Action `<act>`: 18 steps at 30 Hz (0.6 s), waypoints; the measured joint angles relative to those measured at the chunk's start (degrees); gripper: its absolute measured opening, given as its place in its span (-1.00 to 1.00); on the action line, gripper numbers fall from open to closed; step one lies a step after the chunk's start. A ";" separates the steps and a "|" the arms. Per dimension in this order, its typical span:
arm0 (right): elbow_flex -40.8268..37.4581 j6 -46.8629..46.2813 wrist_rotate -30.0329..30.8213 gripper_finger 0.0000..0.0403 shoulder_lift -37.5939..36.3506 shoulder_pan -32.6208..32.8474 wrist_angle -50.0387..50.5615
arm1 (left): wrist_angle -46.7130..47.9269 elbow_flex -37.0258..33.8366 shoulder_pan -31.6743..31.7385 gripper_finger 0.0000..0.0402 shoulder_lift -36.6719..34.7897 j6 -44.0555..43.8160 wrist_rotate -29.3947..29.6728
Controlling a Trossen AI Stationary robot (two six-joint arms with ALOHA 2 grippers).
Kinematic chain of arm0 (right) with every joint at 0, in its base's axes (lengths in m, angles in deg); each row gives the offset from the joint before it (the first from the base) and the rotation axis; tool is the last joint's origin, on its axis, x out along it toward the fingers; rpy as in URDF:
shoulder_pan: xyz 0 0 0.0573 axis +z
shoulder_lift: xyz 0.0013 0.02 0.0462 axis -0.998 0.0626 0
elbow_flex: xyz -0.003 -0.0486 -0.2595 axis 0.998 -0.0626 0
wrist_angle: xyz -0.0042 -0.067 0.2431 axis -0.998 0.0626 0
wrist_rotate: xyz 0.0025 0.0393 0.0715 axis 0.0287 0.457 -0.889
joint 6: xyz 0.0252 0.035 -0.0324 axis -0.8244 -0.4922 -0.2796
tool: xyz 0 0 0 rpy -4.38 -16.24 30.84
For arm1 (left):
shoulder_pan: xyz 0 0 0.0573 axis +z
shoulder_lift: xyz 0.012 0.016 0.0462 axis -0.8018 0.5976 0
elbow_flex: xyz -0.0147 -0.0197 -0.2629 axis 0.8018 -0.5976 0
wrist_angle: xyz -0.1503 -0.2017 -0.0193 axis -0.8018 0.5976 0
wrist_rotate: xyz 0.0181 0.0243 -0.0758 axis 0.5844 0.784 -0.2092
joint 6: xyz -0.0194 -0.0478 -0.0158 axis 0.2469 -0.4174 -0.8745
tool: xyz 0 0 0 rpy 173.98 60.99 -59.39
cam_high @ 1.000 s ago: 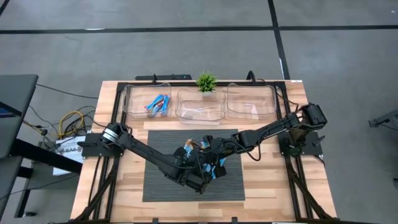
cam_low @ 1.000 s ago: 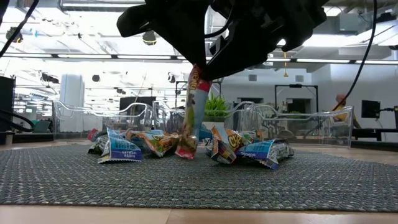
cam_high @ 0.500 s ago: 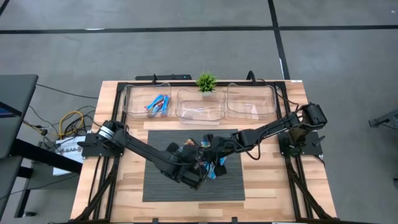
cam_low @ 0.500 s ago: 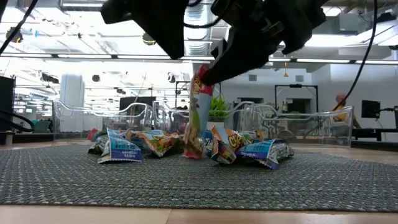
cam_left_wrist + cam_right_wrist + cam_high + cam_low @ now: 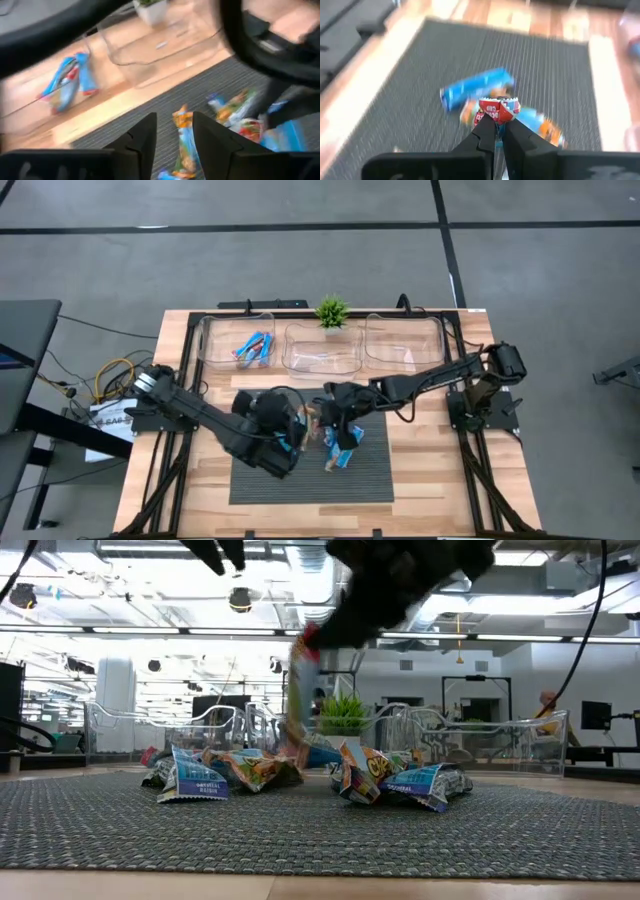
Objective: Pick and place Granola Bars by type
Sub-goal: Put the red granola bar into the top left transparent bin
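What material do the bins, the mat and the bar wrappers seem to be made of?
Bins: clear, glossy plastic, it seems; the wood shows through the walls.
Mat: dark grey woven or ribbed fabric, matte; fine ridges show.
Bar wrappers: thin printed foil or plastic film, shiny and crinkled, likewise the red bar pinched in the right gripper.

Right gripper (image 5: pixel 495 131) pinched closed; left gripper (image 5: pixel 175 145) hangs with fingers parted.

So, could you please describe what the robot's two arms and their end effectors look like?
Both are slim matte-black jointed arms; the left arm has a silvery ring at one joint, and a thin black cable loops beside the right arm. The left end effector and right end effector each carry two dark wedge-shaped fingers.
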 joint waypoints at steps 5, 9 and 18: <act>5.86 -0.04 -1.96 -0.98 -0.09 -1.67 1.35 | 0.22 -3.70 -1.27 -0.47 -5.65 -1.57 1.06; 9.75 -0.04 -1.99 -0.97 -0.09 -3.64 4.87 | -1.00 -3.72 -1.36 -0.51 -7.91 4.00 0.24; 16.38 -2.78 -2.98 -0.97 -0.09 -7.82 7.20 | 0.27 -4.96 -0.51 -0.59 -12.14 7.86 3.76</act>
